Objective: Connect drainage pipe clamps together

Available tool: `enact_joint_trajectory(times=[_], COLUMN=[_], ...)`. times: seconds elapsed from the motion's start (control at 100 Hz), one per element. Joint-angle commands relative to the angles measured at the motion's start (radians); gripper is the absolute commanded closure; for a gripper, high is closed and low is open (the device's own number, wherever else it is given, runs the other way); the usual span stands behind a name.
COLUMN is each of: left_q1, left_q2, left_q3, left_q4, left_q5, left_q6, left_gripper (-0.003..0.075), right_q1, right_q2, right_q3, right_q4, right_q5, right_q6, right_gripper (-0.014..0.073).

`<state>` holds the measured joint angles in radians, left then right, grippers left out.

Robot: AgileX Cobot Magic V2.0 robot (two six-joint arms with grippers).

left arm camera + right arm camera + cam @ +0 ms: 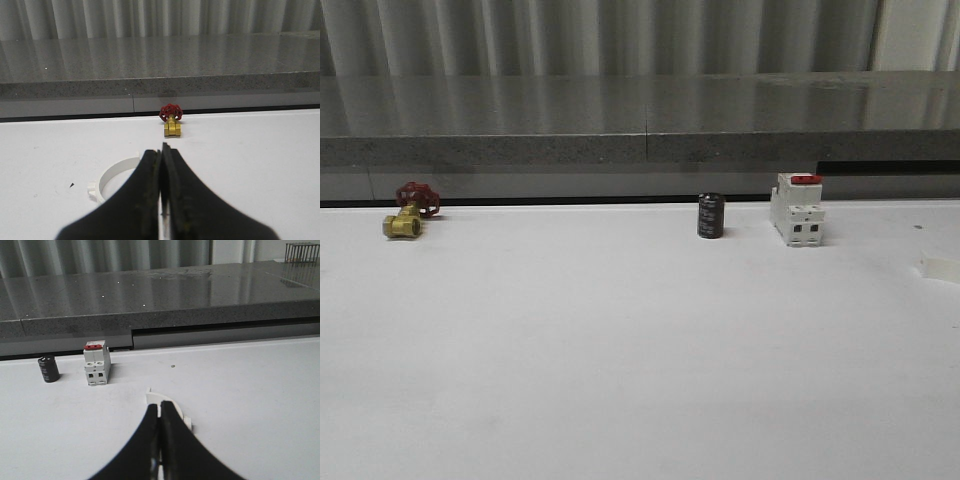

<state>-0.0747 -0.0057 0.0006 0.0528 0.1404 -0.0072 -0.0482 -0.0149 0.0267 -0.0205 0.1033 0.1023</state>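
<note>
Both tools look pinched together, holding nothing. Left tool [161,172] sits just in front of one white clamp half [114,175], lying flat on the desk [250,160], arc open toward the tool. Right tool [159,425] partly covers the other clamp half [162,399].

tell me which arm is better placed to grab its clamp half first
Left, by a small margin. In the left wrist view much of a clamp half's curve shows beside the shut left gripper. In the right wrist view the right gripper, also shut, covers a small part of the other half. Both must open first.
</note>
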Motion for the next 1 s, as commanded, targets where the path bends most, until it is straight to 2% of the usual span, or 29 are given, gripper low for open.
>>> enact_joint_trajectory(times=[0.0, 0.71, 0.8, 0.99], left_q1=[0.002, 0.002, 0.002, 0.002], left_q2=[-0.020, -0.020, -0.020, 0.065], left_q3=[0.045, 0.040, -0.002, -0.241], left_q4=[-0.007, -0.007, -0.007, -0.007], left_q5=[-0.087, -0.115, -0.060, 0.212], left_q6=[-0.009, -0.009, -0.009, -0.009], left_gripper=[0.0741, 0.0741, 0.0741, 0.0741], right_q1=[-0.006, -0.006, -0.006, -0.006], right_q2=[-0.015, -0.015, -0.015, -0.015], right_q3=[-0.015, -0.015, -0.015, -0.015], right_q4=[-0.001, -0.001, -0.001, -0.001], right_q5=[-0.068, -0.068, -0.068, -0.068], right_q6=[-0.008, -0.008, -0.008, -0.008], right_gripper=[0.0662, 0.0662, 0.0662, 0.0662])
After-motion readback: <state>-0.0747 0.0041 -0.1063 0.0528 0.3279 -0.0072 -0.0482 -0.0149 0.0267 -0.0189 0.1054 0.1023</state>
